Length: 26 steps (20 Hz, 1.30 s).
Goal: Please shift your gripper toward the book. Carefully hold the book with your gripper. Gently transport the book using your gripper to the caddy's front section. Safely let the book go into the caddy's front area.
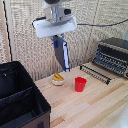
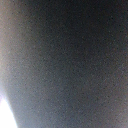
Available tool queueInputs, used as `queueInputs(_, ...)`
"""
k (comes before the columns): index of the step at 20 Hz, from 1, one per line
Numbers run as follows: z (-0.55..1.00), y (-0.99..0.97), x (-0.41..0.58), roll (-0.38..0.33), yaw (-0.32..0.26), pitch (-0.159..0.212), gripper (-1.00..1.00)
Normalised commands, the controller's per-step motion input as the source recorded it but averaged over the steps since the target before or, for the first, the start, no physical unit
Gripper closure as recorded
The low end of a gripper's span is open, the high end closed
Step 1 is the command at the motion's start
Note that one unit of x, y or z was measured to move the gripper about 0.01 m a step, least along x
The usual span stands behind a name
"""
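Caddy (image 1: 20, 95) nearest, empty; fingers clamped on book (image 1: 62, 52) hanging aloft. Risk: slipping from edge grip over worktop (image 1: 95, 102).

Pale wood table (image 1: 95, 105); matt black caddy (image 1: 20, 97); glossy red cup (image 1: 80, 84).

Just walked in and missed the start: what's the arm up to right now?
The gripper holds the book in the air, hanging edge-down over the wooden table. Below it sit a small bowl and a red cup. The black caddy, at the exterior view's left, has no book in it. The wrist view is just a dark blur.
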Motion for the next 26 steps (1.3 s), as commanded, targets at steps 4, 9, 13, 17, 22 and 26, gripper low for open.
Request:
queueInputs(4,0.53,0.06,0.0,0.0,-0.347,-0.021,1.0)
queueInputs(9,0.41,0.04,0.0,0.0,-0.359,-0.016,1.0)
queueInputs(13,0.28,0.05,0.0,0.002,-0.357,0.0,1.0)
queueInputs(17,0.24,0.12,-0.001,0.036,-0.34,-0.002,1.0)
queueInputs(22,0.21,0.26,-0.019,0.071,-0.295,-0.014,1.0)
queueInputs(26,0.2,0.32,-0.032,0.079,-0.269,-0.004,1.0)
